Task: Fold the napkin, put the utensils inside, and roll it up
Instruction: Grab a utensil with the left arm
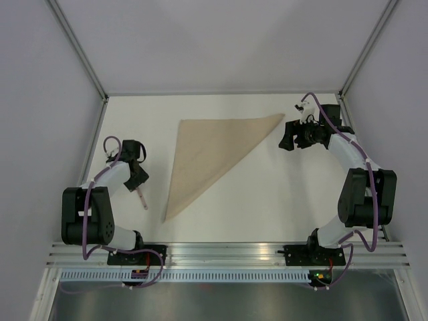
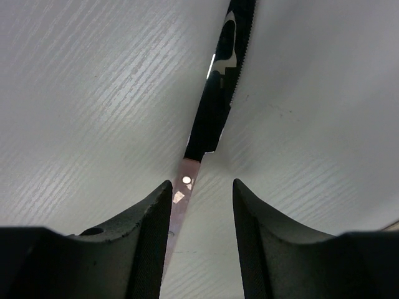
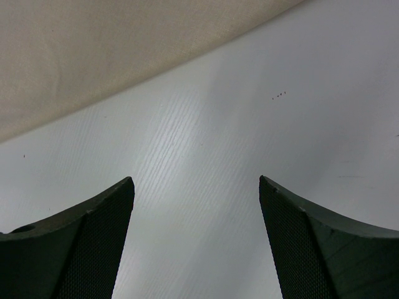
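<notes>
– Centre of the overhead view: the napkin (image 1: 214, 157) lies folded into a triangle, ready for loading. Lower left, the left gripper (image 1: 138, 182) hangs over a utensil (image 1: 142, 199), probably to grab it.
– Yep, left wrist view: its fingers (image 2: 143, 243) sit half-open astride the handle, not clamped. Right wrist view: the right gripper (image 3: 195, 187) gapes empty, napkin upper left.

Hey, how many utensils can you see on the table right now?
1. A knife lies on the table left of the folded napkin, one end between the fingers of the open left gripper. More could be hidden under the napkin.
</notes>
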`<state>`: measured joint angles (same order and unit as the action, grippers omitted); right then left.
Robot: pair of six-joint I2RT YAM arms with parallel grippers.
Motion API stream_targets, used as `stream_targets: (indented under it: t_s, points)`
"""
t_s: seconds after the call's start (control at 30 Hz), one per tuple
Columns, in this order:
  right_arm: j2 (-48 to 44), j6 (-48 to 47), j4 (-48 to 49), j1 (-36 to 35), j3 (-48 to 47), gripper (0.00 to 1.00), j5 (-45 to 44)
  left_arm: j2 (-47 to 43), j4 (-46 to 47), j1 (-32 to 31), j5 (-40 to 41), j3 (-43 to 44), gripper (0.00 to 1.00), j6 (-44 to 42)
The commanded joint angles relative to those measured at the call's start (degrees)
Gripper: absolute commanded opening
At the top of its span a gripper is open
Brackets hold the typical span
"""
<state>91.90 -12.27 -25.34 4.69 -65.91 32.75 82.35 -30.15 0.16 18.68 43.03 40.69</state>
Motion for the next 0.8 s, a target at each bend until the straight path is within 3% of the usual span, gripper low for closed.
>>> stream_targets:
  t_s: [0.0, 0.33, 0.53, 0.57, 0.63, 0.77]
  points:
    - [-1.99, -1.17, 0.64, 0.32, 0.34, 0.86, 1.79, -0.08, -2.81, 1.86, -2.24, 1.01, 0.50, -2.28]
    - [-2.60, -0.91, 1.00, 0.76, 1.31, 0.86, 2.32, 3.34, -2.46, 2.03, -4.70, 1.88, 0.48, -3.95]
    - [-2.69, -0.74, 1.00, 1.02, 1.31, 0.86, 2.23, 6.94, -2.28, 2.03, -5.67, 3.55, 0.25, -5.00]
    - [-2.60, -0.56, 1.08, 1.11, 1.22, 0.86, 2.23, 7.56, -2.37, 2.12, -6.10, 3.90, 0.14, -5.53]
    - [-2.51, -0.21, 1.17, 1.29, 1.05, 0.86, 2.32, 8.88, -2.11, 2.12, -6.37, 4.61, 0.04, -5.79]
    - [-2.16, 0.06, 0.82, 1.29, 0.43, 0.86, 2.23, 6.26, -1.49, 2.12, -6.98, 6.89, 0.02, -8.94]
